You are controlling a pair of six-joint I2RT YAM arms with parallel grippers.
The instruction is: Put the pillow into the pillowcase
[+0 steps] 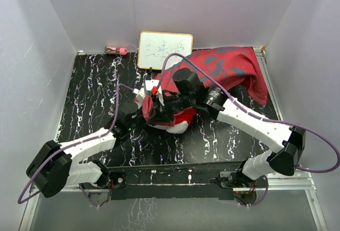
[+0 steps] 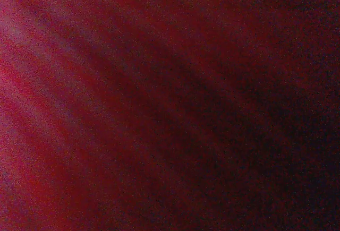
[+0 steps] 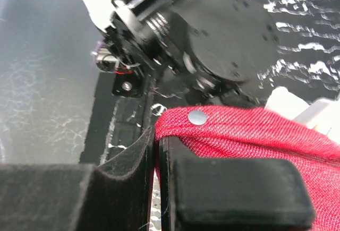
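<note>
Where the top view reaches its centre, the pillowcase (image 1: 228,66) bunches into a crumpled mouth, the rest of its red cloth spreading toward the upper right over the black marbled table (image 1: 90,98). A white bulge of the pillow (image 1: 179,127) shows just below that mouth, touching the red cloth; how far it sits inside is hidden. In the right wrist view, the right gripper (image 3: 158,188) is clamped on the pillowcase's hem, the dark fingers (image 3: 239,194) pressed together on the cloth beside a metal snap (image 3: 197,117). The left gripper (image 1: 147,109) is at the mouth's left side, seemingly buried in the fabric; its wrist view shows only dim red cloth, so I cannot tell whether it is clenched or released. A whiteboard (image 1: 164,50) leans at the table's upper edge, with a small pink object (image 1: 116,50) to its left.
</note>
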